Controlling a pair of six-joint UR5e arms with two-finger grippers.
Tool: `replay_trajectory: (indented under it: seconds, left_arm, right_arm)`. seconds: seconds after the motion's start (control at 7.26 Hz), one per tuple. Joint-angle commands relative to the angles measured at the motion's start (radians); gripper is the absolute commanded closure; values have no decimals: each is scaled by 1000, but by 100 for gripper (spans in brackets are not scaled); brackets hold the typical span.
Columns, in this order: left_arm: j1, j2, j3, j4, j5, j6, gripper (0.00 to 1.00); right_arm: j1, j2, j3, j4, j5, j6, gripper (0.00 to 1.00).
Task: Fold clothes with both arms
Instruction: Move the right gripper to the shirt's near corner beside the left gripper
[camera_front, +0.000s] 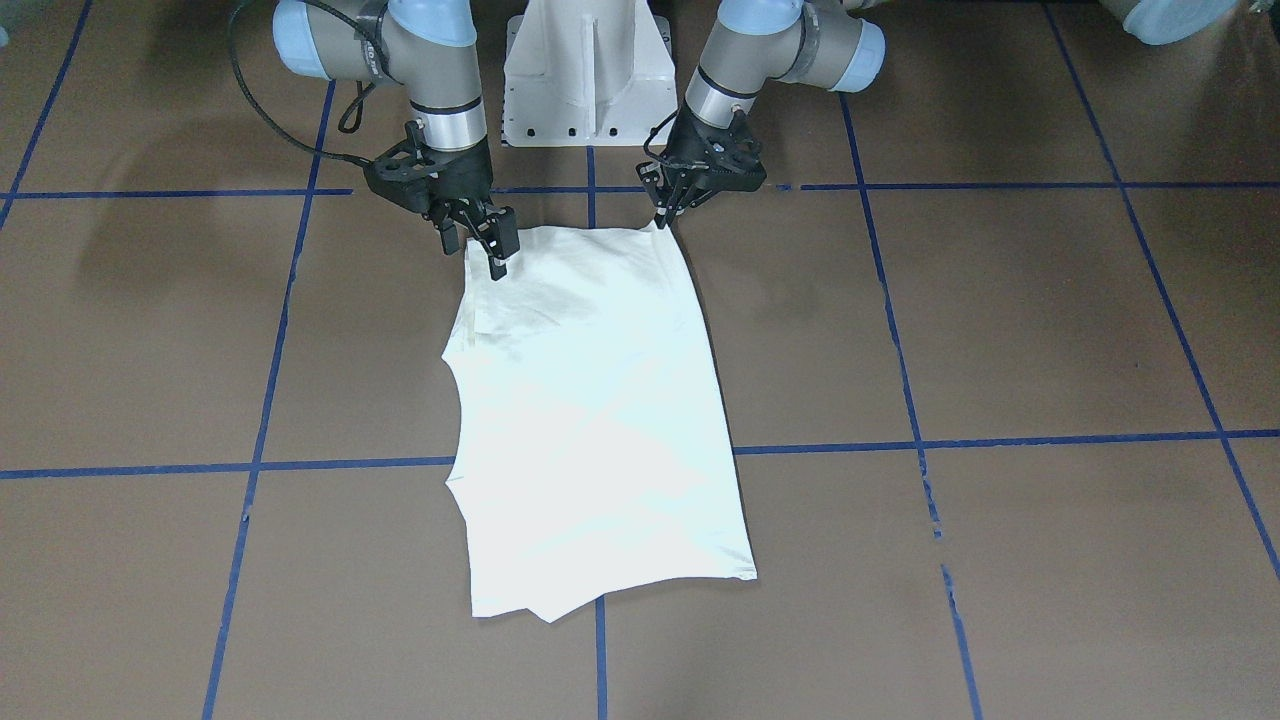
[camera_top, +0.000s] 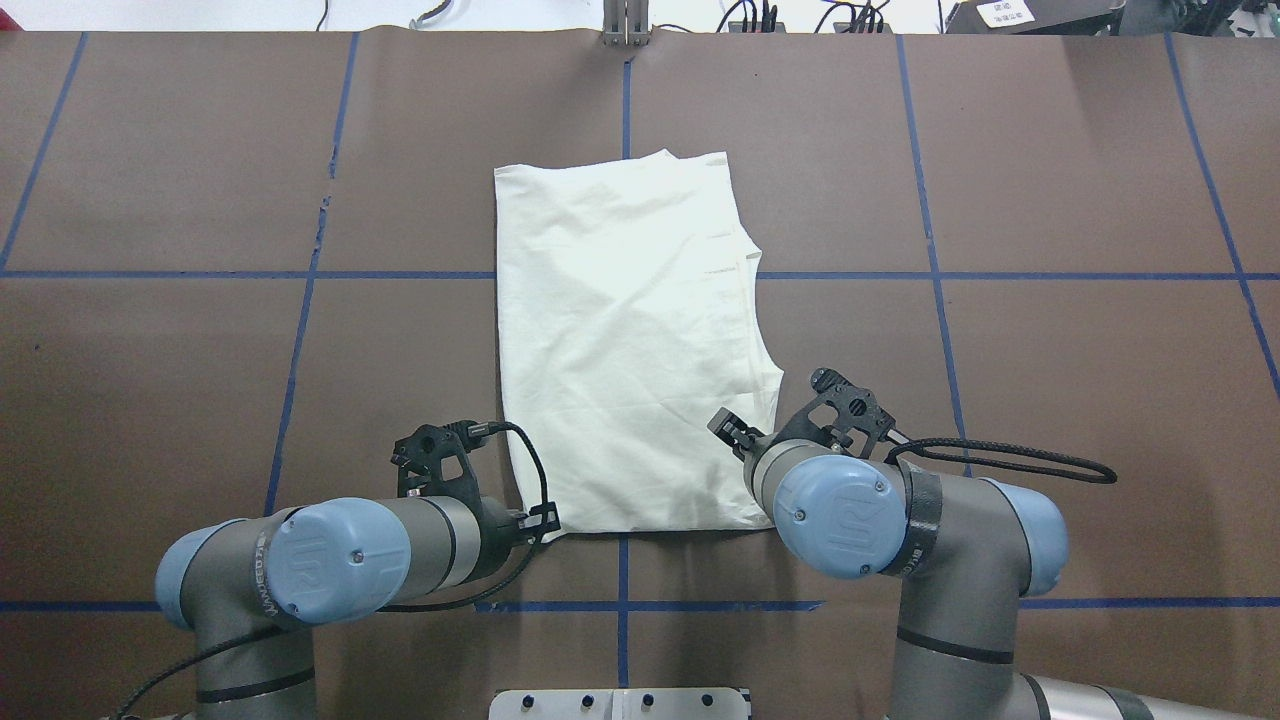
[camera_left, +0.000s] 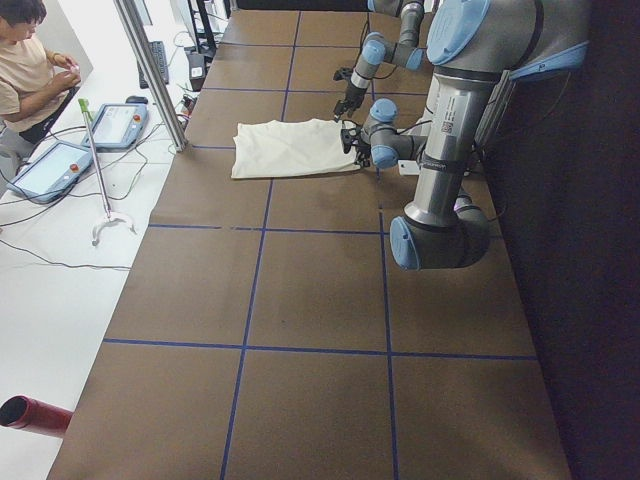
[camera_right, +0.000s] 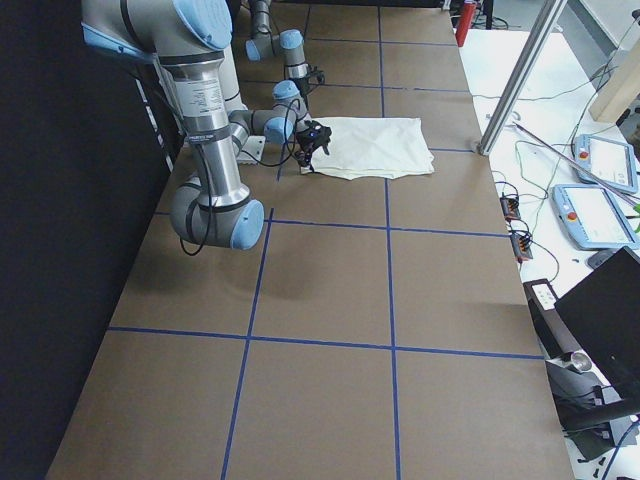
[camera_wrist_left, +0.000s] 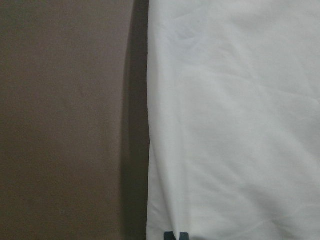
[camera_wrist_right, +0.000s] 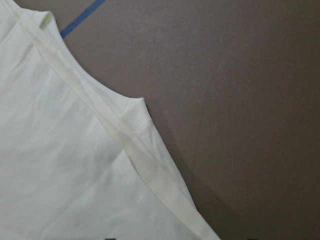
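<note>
The cream T-shirt (camera_front: 600, 400) lies flat on the brown table, folded lengthwise into a long strip with the plain pale side up; no print shows. It also shows in the overhead view (camera_top: 630, 340). My left gripper (camera_front: 661, 218) is at the shirt's near left corner (camera_top: 545, 522), fingers together and pinched on the cloth; its wrist view shows the shirt's edge (camera_wrist_left: 235, 125). My right gripper (camera_front: 478, 250) is open at the near right corner (camera_top: 740, 440), low over the cloth. The right wrist view shows a hemmed edge (camera_wrist_right: 135, 150).
The white pedestal base (camera_front: 585, 70) stands just behind the shirt. Blue tape lines (camera_top: 625, 605) grid the table. A black cable loop (camera_top: 1010, 460) hangs by the right arm. An operator (camera_left: 25, 60), control tablets (camera_left: 50, 165) and a metal post (camera_left: 150, 70) are beyond the far edge.
</note>
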Motion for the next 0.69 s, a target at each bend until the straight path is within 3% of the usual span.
replay_trajectory:
  seconds: [0.0,0.55]
  left_arm:
    - [1,0,0,-4,0,2,100]
    - [10,2,3,-30,-2,1,100]
  right_arm:
    - [3,-1,-36,2,-1,-54,7]
    - [1,1,-76,1,-13,-65,12]
